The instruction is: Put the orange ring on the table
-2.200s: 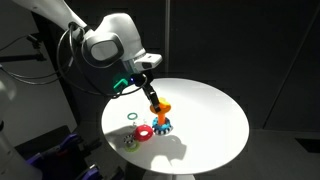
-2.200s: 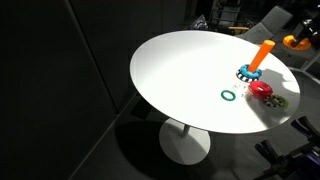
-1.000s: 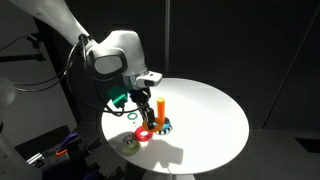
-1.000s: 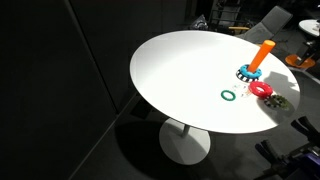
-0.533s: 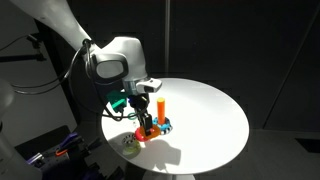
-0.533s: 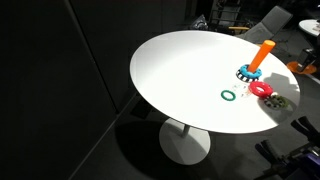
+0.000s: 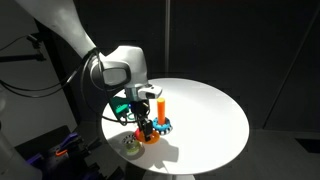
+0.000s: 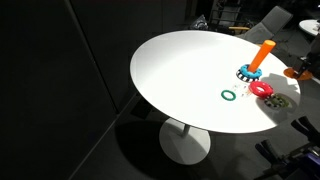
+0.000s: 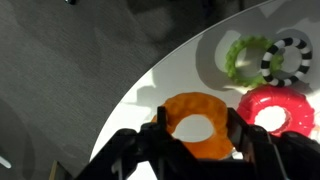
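My gripper (image 9: 197, 124) is shut on the orange ring (image 9: 195, 102), with one finger on each side of it. It holds the ring low over the white table (image 9: 185, 70), near the table's edge. The ring shows at the frame edge in an exterior view (image 8: 298, 71). The larger red ring (image 9: 275, 110) lies just beside it on the table. In an exterior view the gripper (image 7: 144, 127) hangs low next to the upright orange peg (image 7: 160, 106). I cannot tell whether the ring touches the table.
The orange peg (image 8: 262, 55) stands on a blue toothed base (image 8: 246, 73). A thin green ring (image 8: 229, 96) lies flat nearby. A light-green ring (image 9: 243, 52) and a black-and-white striped ring (image 9: 287, 58) lie past the red ring. Grey floor (image 9: 60, 90) lies beyond the table edge.
The arm has carried the orange ring away from the top of the peg and down toward the table, ending beside the red ring near the edge.
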`<state>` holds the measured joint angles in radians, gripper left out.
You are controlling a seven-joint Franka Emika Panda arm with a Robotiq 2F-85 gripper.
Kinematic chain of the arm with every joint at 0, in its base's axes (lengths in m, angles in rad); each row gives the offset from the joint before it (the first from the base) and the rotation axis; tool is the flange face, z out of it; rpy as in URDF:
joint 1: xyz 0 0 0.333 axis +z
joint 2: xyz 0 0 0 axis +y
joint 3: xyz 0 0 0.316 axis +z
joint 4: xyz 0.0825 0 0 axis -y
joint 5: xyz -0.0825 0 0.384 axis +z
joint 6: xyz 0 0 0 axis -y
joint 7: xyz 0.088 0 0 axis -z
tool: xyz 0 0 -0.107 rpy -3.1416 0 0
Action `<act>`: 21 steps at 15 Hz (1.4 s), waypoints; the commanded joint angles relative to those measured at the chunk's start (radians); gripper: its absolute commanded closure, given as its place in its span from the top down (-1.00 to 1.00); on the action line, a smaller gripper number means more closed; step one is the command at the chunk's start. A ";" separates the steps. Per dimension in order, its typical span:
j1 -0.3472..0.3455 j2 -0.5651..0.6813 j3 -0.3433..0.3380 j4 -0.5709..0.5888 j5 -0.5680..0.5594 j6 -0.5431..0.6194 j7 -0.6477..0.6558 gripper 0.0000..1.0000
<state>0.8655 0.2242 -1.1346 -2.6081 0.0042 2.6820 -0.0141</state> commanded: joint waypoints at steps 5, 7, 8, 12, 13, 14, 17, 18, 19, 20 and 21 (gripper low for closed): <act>-0.581 0.094 0.560 0.106 -0.065 0.084 0.009 -0.31; -0.688 0.136 0.657 0.138 -0.094 0.112 0.021 -0.31; -0.730 0.156 0.691 0.155 -0.113 0.122 0.029 -0.31; -0.807 0.215 0.746 0.208 -0.172 0.134 0.051 0.66; -0.813 0.222 0.748 0.217 -0.183 0.132 0.056 0.80; -0.814 0.225 0.747 0.223 -0.194 0.127 0.061 0.94; -0.806 0.227 0.739 0.234 -0.225 0.123 0.083 1.00; -0.801 0.224 0.735 0.236 -0.234 0.119 0.094 1.00; -0.800 0.219 0.734 0.238 -0.242 0.110 0.100 1.00; -0.795 0.214 0.729 0.238 -0.253 0.098 0.109 0.99; -0.792 0.210 0.727 0.239 -0.262 0.090 0.115 1.00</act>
<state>0.0736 0.4485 -0.4033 -2.3858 -0.2096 2.8122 0.0579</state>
